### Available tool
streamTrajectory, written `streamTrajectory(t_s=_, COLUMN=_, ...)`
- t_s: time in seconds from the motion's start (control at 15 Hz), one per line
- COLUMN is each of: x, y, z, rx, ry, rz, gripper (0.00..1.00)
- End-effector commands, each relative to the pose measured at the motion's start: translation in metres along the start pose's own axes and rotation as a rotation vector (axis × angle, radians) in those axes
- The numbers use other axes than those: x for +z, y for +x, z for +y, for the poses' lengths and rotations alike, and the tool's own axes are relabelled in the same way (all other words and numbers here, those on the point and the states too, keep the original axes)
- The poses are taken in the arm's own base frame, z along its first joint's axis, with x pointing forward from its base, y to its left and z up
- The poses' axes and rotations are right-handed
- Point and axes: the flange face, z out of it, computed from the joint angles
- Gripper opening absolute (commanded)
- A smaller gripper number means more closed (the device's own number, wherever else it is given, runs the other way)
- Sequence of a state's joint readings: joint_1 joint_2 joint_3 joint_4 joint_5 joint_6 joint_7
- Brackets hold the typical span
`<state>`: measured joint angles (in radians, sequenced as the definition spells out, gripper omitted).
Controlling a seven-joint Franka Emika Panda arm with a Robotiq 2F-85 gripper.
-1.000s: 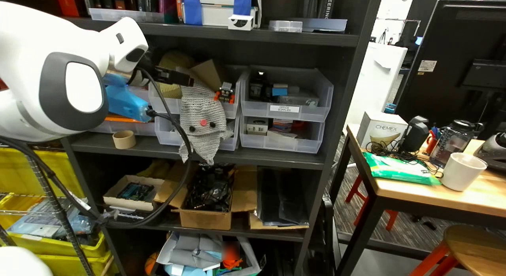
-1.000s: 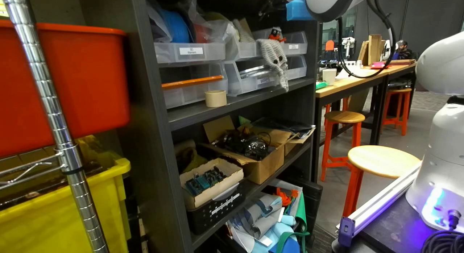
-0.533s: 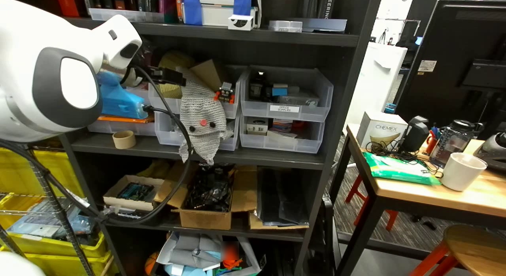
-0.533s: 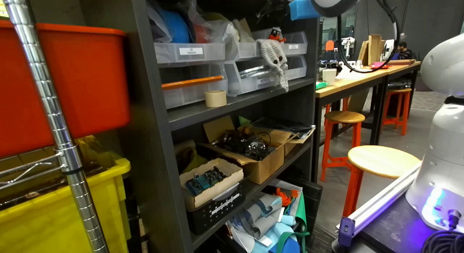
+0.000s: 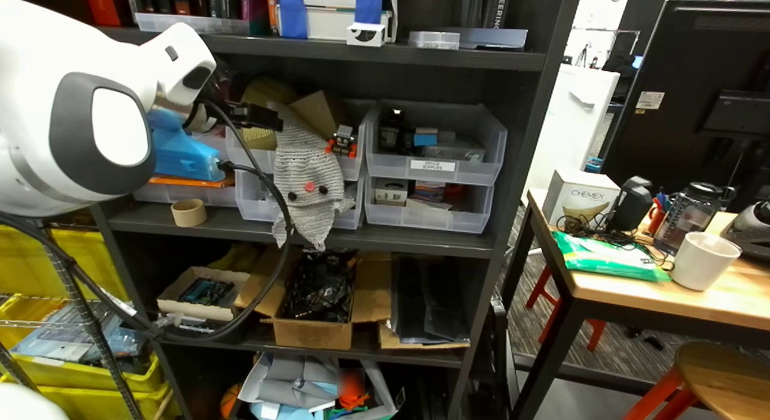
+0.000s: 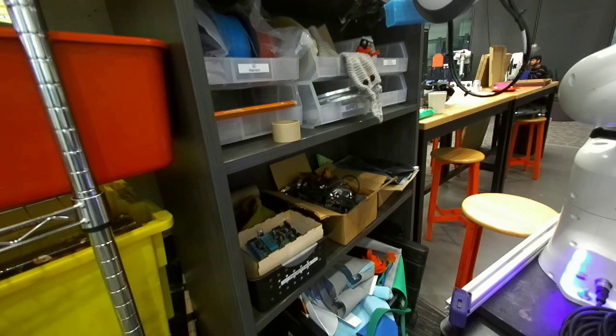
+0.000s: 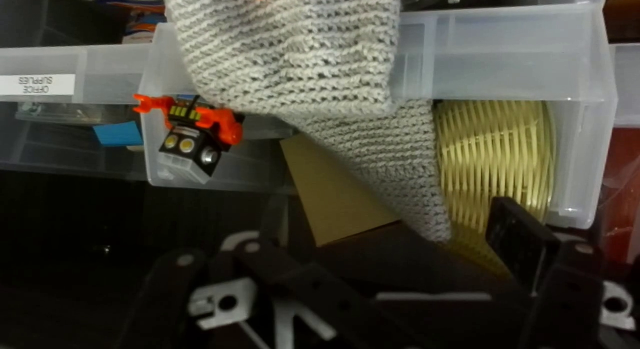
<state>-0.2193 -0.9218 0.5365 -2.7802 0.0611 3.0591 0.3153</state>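
Note:
A grey knitted toy (image 5: pixel 310 167) with dark eyes and a pink nose hangs over the front of a clear bin (image 7: pixel 500 59); it shows in both exterior views. My gripper (image 7: pixel 392 209) stands open before the bin, nothing held between its fingers. In the wrist view the toy's narrow end (image 7: pixel 420 199) lies beyond the gap, apart from the right finger (image 7: pixel 522 244) as far as I can see. Near it are a yellow wicker piece (image 7: pixel 495 154), a cardboard flap (image 7: pixel 330 189) and a small orange-and-black robot figure (image 7: pixel 192 134). In an exterior view the black fingers (image 5: pixel 264 117) reach the toy's upper edge.
More clear bins (image 5: pixel 433 161) sit to the right on the same dark shelf (image 5: pixel 421 242). A tan tape roll (image 6: pixel 286 131) rests on the shelf's front edge. Another shelf board (image 5: pixel 385 50) runs above the arm. A black cable (image 5: pixel 283 209) loops below the wrist.
The arm and gripper have drawn back slightly to the left in an exterior view, then held still over the last half second. The toy and bins look unmoved.

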Motion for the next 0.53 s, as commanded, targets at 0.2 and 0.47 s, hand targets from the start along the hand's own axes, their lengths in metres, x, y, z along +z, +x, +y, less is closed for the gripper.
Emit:
streamTrajectory(t_s=0.2, x=0.008, y=0.01, z=0.006, rx=-0.11, ry=-0.065, rz=-0.039, gripper=1.0)
streamTrajectory(t_s=0.47, x=0.013, y=0.009, z=0.02, rx=-0.189, ry=-0.104, rz=-0.123, gripper=1.0)
